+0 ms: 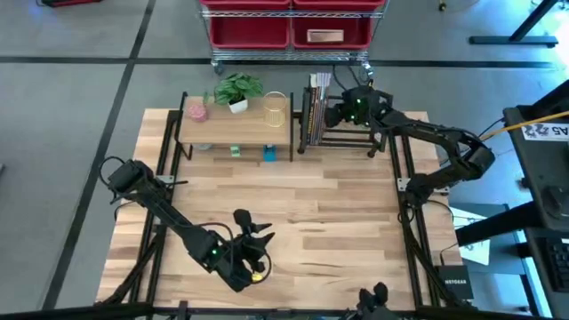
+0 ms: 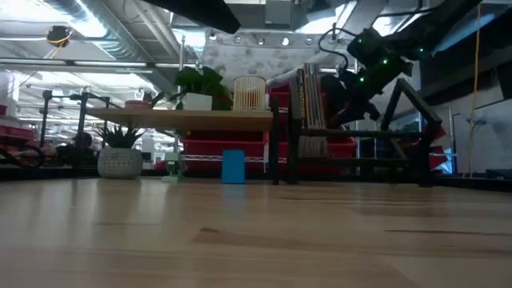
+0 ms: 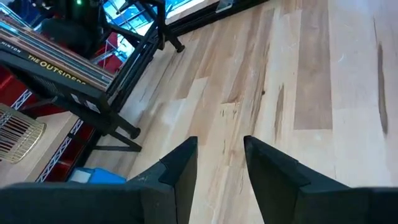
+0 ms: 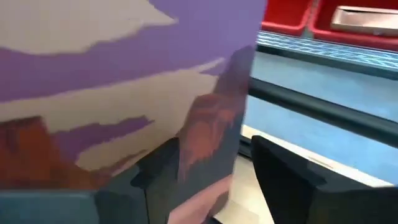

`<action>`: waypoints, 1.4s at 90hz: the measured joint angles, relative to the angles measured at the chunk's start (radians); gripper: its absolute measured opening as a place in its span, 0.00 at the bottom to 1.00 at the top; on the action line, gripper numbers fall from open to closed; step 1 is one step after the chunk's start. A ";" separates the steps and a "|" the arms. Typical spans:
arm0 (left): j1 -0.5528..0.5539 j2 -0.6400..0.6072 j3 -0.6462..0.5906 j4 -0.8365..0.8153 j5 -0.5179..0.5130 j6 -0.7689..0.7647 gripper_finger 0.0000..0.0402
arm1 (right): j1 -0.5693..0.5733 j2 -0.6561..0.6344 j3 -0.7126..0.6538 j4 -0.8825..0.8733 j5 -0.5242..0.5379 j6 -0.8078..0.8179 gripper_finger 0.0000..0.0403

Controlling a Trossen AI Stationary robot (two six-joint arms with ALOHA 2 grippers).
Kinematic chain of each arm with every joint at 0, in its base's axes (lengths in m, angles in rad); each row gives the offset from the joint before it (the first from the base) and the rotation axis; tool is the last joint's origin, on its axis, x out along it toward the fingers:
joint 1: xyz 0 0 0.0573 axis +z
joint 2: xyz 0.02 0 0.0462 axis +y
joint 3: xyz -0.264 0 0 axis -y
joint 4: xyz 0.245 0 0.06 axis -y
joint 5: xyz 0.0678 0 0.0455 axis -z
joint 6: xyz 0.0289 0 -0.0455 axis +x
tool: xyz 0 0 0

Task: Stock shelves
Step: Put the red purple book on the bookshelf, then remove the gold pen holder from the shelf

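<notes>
**Right gripper at the book rack, with a book beside its fingers**

Your right gripper [image 4: 214, 177] has its two fingers apart, and the purple book [image 4: 118, 81] sits beside them. One finger is right against the cover. The other finger does not press on it, so the gripper is not holding the book.

The book is stiff and flat. Its cover looks smooth, so it may slip. It is not heavy, but it can tip over if nothing leans on it. Take it near the edge, with one finger on each flat side, and squeeze firmly.

The book is at the black book rack [image 1: 342, 138], at the far side of the table [image 1: 338, 213]. It stands next to the other books [image 1: 316, 111] already there. The right arm reaches far out from its side of the table and bends in toward the rack.

The wood-topped shelf [image 1: 236, 124] is just beside the rack. It holds a plant [image 1: 238, 89] and a wire basket [image 1: 276, 108].

Your left gripper [image 3: 217, 168] waits near the front of the table. Its fingers are apart and hold nothing.
</notes>
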 joint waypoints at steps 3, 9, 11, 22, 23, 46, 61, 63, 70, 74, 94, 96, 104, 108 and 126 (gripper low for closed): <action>0.000 0.000 0.000 0.000 0.000 0.000 0.30 | 0.000 0.000 0.000 0.003 -0.002 0.000 0.46; 0.001 0.000 0.000 0.001 0.000 0.000 0.30 | 0.000 0.000 0.000 0.016 -0.015 -0.001 0.46; 0.001 0.000 0.000 0.001 0.000 0.000 0.30 | 0.000 0.000 0.000 0.020 -0.020 -0.001 0.46; 0.002 0.000 0.000 0.001 0.000 0.000 0.30 | 0.000 -0.003 0.000 0.037 -0.034 -0.015 0.46; 0.002 0.000 0.000 0.000 0.000 0.000 0.30 | 0.000 -0.004 0.000 0.036 -0.034 -0.016 0.46; 0.003 0.000 0.000 0.000 0.000 0.001 0.30 | 0.029 -0.097 0.000 -0.027 0.107 -0.048 0.46; 0.003 0.000 0.000 0.000 0.000 0.000 0.30 | 0.067 -0.192 0.000 -0.057 0.161 -0.072 0.46; 0.003 0.000 0.000 0.001 0.000 0.000 0.30 | 0.072 -0.203 0.000 -0.064 0.166 -0.073 0.46; 0.004 0.000 0.000 0.001 0.000 0.000 0.30 | 0.090 -0.240 0.000 -0.094 0.173 -0.077 0.46; 0.005 0.000 0.000 0.002 0.000 0.000 0.30 | 0.103 -0.261 0.000 -0.117 0.174 -0.099 0.46; 0.008 0.000 0.000 0.005 0.000 0.000 0.30 | 0.372 -0.378 0.000 -0.241 0.380 -0.259 0.46; 0.008 0.000 0.000 0.005 0.000 0.000 0.30 | 0.411 -0.390 0.000 -0.247 0.417 -0.263 0.46; 0.016 0.000 0.000 0.005 0.000 -0.005 0.30 | 0.572 -0.429 0.000 -0.262 0.543 -0.281 0.46; 0.020 0.000 0.000 0.005 0.000 -0.010 0.30 | 0.651 -0.441 0.000 -0.262 0.589 -0.282 0.46; 0.026 0.000 0.000 0.005 0.000 -0.029 0.30 | 0.981 -0.436 -0.010 -0.243 0.681 -0.203 0.46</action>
